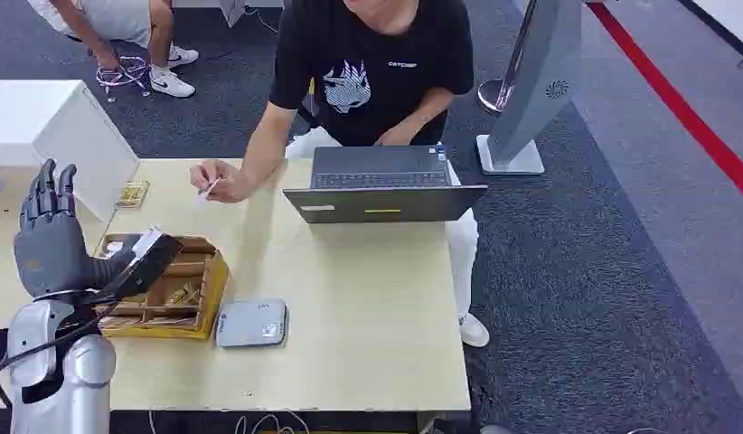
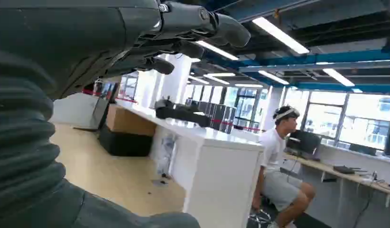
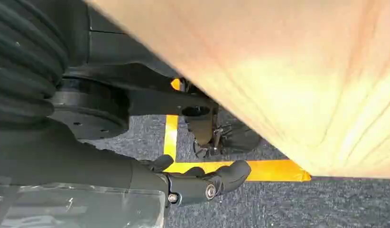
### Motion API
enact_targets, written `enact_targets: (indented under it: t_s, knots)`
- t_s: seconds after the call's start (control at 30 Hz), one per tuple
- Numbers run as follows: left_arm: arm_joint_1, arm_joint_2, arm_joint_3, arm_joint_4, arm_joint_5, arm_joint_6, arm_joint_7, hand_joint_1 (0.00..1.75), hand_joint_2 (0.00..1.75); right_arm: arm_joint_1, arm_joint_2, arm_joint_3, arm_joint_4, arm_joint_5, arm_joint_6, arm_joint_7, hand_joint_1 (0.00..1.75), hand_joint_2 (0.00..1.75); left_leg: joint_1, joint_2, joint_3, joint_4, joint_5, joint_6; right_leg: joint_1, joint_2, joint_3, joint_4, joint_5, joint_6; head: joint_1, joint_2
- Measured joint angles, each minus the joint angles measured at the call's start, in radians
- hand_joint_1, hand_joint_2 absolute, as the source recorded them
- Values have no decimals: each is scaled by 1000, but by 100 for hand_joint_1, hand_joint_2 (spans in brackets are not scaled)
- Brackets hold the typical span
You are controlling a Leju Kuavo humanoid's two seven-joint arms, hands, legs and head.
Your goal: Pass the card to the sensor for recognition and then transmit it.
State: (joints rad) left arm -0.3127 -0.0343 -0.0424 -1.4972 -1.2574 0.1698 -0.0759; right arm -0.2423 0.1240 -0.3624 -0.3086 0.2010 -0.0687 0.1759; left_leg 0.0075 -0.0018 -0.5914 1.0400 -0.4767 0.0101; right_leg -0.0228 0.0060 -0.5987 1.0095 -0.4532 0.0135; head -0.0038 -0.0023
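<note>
left hand (image 1: 50, 231) raised, fingers apart, card unclear

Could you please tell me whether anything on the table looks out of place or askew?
Nothing looks spilled or damaged. The black device tilted above the yellow compartment box is the camera mount on the left wrist, not something on the table. The grey square sensor and the dark grey laptop sit squarely. The raised left hand holds nothing.

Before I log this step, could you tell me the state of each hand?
Left hand: raised, fingers upright and apart, holding nothing.
Right hand: below the table edge, fingers extended, nothing in them.
</note>
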Motion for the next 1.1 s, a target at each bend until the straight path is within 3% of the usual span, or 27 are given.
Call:
enact_targets:
  t_s: [0.27, 0.8, 0.83, 1.1]
  knots:
    - [-81, 48, -97, 87, -87, 18, 35, 0, 175, -15, 7, -1, 4, 3, 3, 11, 0, 175, 0, 0, -1, 0, 0, 0, 0, 0, -1, 0, 0, 0, 0, 0]
    - [-122, 50, -159, 149, -111, 45, 50, 0, 175, -20, 12, -8, 14, 15, 1, 11, 0, 175, 0, 0, -1, 0, 0, 0, 0, 0, -1, 0, 0, 0, 1, 0]
    - [-122, 50, -159, 150, -111, 45, 50, 175, 175, -20, 12, -9, 14, 16, 2, 11, 0, 175, 0, 0, -1, 0, 0, 0, 0, 0, -1, 0, 0, 0, 0, 0]
    - [-121, 50, -160, 150, -91, 52, 34, 175, 175, -19, 12, -14, 15, 18, -2, 8, 0, 175, 0, 0, -2, 0, 0, 0, 0, 0, -2, 0, 0, 0, 1, 0]
